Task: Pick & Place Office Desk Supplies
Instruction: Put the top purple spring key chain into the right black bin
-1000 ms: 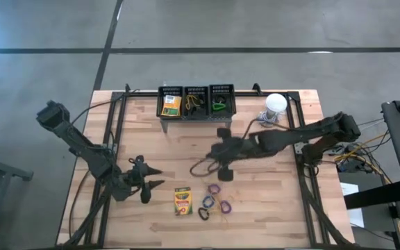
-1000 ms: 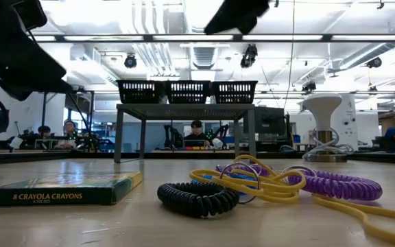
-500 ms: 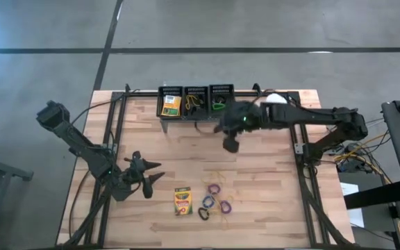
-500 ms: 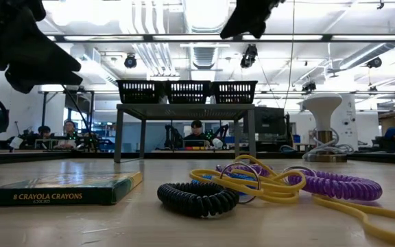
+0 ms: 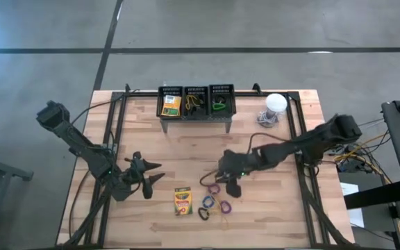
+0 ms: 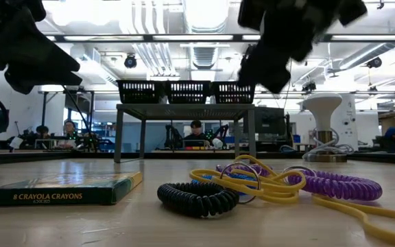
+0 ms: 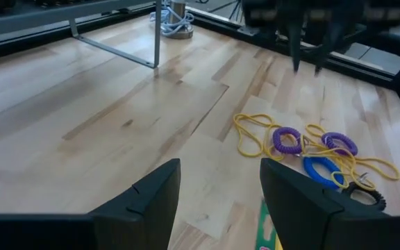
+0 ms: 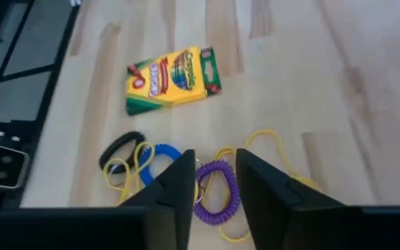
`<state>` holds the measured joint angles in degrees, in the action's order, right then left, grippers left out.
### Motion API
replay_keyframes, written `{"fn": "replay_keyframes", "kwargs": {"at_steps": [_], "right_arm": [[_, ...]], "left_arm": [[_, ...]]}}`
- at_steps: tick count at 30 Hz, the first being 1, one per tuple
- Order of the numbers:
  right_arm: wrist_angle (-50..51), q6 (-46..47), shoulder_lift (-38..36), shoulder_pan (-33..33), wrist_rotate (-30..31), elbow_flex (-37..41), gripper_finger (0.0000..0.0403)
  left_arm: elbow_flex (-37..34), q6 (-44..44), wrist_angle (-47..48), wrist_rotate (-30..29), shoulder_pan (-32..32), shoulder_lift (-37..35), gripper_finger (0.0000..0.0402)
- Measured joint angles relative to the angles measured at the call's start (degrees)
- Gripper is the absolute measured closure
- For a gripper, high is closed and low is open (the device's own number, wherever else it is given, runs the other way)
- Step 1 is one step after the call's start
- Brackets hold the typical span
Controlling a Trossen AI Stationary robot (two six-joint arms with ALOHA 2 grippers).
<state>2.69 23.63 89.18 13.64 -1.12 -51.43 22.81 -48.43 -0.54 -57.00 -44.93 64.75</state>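
A yellow-and-green crayon box (image 5: pixel 182 200) lies flat near the table's near edge, also seen in the right wrist view (image 8: pixel 172 80). Right of it sits a tangle of purple loops (image 5: pixel 214 189), a blue loop (image 8: pixel 160 158), a black loop (image 6: pixel 197 197) and yellow rubber bands (image 7: pixel 252 135). My right gripper (image 5: pixel 229 184) moves open above the tangle, clear of it; in its wrist view the fingers (image 8: pixel 214 191) frame one purple loop (image 8: pixel 217 198). My left gripper (image 5: pixel 148 182) waits open, left of the crayon box.
A grey perforated stand (image 5: pixel 196 118) at the far edge carries three black baskets: a crayon box (image 5: pixel 171 104), yellow bands (image 5: pixel 195 102) and a green loop (image 5: pixel 219 105). A white dome (image 5: pixel 276 104) with a cable stands to its right. Bare wood lies between stand and tangle.
My right gripper swung from mid-table toward the far edge, reaching the baskets' front half a second ago. It then came back toward the near edge and lower, and is still moving above the loop tangle. The supplies on the table have not moved.
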Motion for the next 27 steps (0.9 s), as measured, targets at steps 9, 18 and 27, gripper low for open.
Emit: {"fn": "replay_keyframes", "kwargs": {"at_steps": [9,18,27], "right_arm": [[-5.67,-0.62,11.56,1.11,-1.25,-0.98,0.0233],[6.02,-3.10,20.62,1.94,2.88,-10.07,0.0238],[15.67,-4.64,23.48,2.29,2.74,-16.70,0.0346]], "left_arm": [[0.00,-1.08,-0.57,0.27,0.00,0.00,0.0197],[0.00,-1.13,-0.59,0.43,0.02,0.02,0.0197],[-0.02,-1.13,-0.98,0.05,0.02,0.02,0.0197]]}}
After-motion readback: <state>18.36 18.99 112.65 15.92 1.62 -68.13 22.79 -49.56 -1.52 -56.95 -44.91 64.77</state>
